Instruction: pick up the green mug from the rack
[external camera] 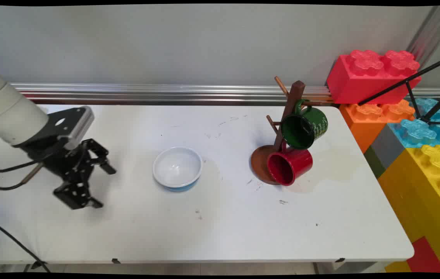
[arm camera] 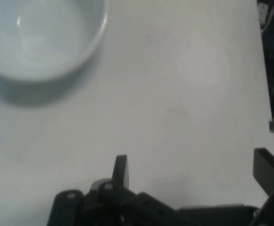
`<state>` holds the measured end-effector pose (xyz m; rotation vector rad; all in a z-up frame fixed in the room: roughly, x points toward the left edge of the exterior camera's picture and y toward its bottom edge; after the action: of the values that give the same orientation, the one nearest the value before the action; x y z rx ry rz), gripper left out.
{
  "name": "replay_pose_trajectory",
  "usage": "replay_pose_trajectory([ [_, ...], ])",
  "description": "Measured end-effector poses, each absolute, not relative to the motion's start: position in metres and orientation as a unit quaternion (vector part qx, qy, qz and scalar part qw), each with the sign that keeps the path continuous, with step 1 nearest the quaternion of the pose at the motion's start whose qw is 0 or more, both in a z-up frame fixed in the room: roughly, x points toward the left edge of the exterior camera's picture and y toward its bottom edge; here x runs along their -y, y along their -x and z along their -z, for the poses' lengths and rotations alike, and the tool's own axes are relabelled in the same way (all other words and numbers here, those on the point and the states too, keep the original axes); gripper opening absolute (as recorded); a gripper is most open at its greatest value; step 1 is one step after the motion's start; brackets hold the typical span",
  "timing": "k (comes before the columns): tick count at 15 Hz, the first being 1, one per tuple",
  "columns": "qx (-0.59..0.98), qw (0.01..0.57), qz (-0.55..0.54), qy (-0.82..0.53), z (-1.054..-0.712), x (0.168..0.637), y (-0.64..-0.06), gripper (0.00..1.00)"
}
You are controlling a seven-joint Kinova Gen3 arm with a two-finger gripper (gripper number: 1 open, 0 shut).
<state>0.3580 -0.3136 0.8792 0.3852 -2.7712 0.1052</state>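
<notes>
My black gripper point(external camera: 103, 186) hangs low over the left part of the white table point(external camera: 243, 232), open and holding nothing. Its fingers point toward a white bowl with a blue outside point(external camera: 177, 168), which stands a short way to its right. In the hand view the bowl point(arm camera: 38, 37) fills the upper left corner, apart from the gripper point(arm camera: 196, 172), and bare table lies between the two fingers.
A wooden mug tree point(external camera: 287, 116) stands at the right, with a green mug point(external camera: 305, 127) hung on it and a red mug point(external camera: 289, 164) hanging from it just above its round base. Big toy bricks point(external camera: 398, 116) are stacked beyond the table's right edge.
</notes>
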Motion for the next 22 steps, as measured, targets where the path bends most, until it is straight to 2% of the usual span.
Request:
replay_pose_trajectory([
  [6, 0.956, 0.244, -0.065, -0.148, -0.889, 0.345, -0.324, 1.0],
  [12, 0.941, 0.287, -0.085, -0.156, -0.901, 0.363, -0.279, 1.0],
  [22, 0.93, 0.298, -0.107, -0.189, -0.926, 0.381, -0.178, 1.0],
])
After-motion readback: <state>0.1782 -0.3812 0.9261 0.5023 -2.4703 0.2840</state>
